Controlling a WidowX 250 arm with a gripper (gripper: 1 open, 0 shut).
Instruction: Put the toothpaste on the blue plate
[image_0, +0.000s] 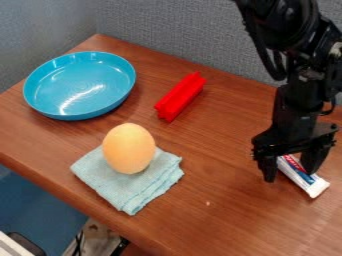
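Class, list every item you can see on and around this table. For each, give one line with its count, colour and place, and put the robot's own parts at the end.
blue plate: one, glossy bright blue, far left part of the table, nothing on it
red block: one, red, middle of the table, right of the plate
egg-shaped object: one, orange-tan, resting on the cloth
cloth: one, light blue, folded, near the front edge
toothpaste: one, white with red and blue markings, right side, under the gripper
table: one, brown wood
gripper: one, black, open, pointing down over the toothpaste
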